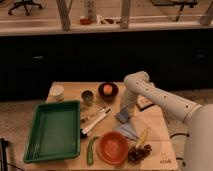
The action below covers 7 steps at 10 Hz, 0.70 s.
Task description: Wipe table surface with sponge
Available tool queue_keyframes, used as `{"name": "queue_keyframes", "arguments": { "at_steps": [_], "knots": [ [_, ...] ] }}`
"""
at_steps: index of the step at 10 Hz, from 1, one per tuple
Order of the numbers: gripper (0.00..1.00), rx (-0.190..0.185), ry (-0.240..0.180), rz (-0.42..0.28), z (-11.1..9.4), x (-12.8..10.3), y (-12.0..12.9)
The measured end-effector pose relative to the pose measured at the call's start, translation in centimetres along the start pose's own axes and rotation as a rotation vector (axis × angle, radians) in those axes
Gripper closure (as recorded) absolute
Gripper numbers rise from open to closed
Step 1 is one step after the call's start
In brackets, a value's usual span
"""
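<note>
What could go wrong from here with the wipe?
1. The gripper sits at the sponge, right beside the folded cloth; a stroke that way could drag the cloth along.
2. The markers and orange bowl lie close; a wide sweep might shove them.

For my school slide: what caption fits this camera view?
Robot's tool at the blue-grey sponge on the wooden table, near an orange bowl and green tray.

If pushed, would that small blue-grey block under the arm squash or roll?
The small blue-grey rectangular sponge looks soft, so it probably squashes slightly. Flat-sided, it likely slides rather than rolls. The gripper sits right above it.
</note>
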<state>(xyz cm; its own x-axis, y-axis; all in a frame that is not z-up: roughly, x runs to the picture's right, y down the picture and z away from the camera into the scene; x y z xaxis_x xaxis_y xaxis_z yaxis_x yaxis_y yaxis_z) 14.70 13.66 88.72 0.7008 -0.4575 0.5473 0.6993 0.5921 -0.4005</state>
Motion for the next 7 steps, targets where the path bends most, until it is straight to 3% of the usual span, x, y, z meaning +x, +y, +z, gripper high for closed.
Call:
{"name": "queue_keyframes", "arguments": {
  "at_steps": [2,4,7],
  "knots": [
    [1.00,-0.007,0.019,0.039,0.2,3.0,0.3],
    [1.00,-0.002,0.025,0.050,0.2,3.7,-0.3],
    [1.00,0.023,0.007,0.014,0.2,1.4,-3.1]
  ]
}}
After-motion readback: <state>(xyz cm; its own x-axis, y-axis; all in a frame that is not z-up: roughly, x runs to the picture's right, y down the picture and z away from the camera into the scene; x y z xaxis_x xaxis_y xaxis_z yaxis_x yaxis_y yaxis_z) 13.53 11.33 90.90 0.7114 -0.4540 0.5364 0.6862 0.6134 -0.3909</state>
